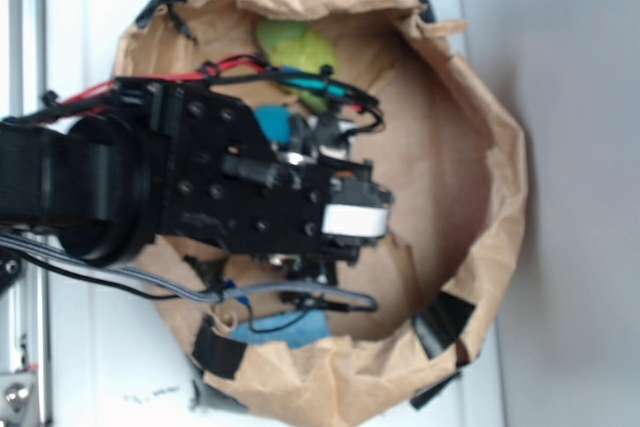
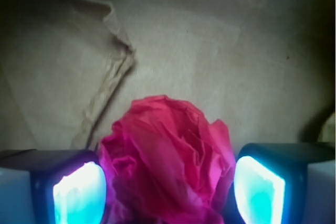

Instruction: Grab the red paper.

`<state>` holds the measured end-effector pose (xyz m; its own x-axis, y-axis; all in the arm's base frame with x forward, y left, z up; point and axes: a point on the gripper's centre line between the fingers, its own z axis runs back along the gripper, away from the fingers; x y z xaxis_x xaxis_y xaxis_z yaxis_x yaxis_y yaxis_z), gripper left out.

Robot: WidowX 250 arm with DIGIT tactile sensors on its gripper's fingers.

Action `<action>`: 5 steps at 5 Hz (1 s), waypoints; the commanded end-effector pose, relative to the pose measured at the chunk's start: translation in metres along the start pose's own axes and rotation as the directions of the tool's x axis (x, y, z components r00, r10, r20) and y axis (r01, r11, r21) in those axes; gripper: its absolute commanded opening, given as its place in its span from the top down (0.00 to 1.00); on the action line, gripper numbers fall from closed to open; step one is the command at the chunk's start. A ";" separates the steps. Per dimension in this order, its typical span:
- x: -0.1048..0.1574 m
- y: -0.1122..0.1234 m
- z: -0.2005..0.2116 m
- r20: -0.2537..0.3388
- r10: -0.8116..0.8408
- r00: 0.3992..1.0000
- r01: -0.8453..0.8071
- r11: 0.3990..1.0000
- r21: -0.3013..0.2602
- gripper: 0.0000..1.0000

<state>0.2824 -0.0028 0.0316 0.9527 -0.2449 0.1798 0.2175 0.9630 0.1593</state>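
Overhead first, exterior view: arm [image 1: 200, 187] reaches w/ its black wrist block over the brown paper bag [image 1: 480, 197], whose rolled rim is held w/ black tape [image 1: 440, 319]. Gripper itself is tucked under the arm body, so can't tell from this view how wide it stands, and no red paper is visible here. A yellow-green thing [image 1: 295, 47] lies in the bag beyond one side of the arm; a blue thing [image 1: 290, 327] lies by the opposite side, near the rim. Red and black cables run along the arm.

Wrist view fills in the rest. Gripper [image 2: 168, 190] is spread, w/ the red paper [image 2: 165, 156] sitting right btwn the two fingers. Finger pads [image 2: 79, 192] glow cyan-white at both lower corners. Wad bulges close to both pads; looks to brush the one at frame right, but contact isn't clear — not squeezed tight. Ahead of the fingers is bare bag floor w/ a creased fold [image 2: 113, 77] off toward frame left.
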 end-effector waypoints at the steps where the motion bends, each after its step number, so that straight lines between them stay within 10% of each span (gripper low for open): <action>1: 0.017 0.003 0.007 0.018 0.039 0.999 -0.039 0.999 0.003 1.00; 5: 0.022 0.060 0.130 0.005 0.164 0.986 -0.160 0.967 -0.196 1.00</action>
<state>0.2854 0.0254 0.1504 0.9845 -0.0952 0.1475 0.1084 0.9905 -0.0844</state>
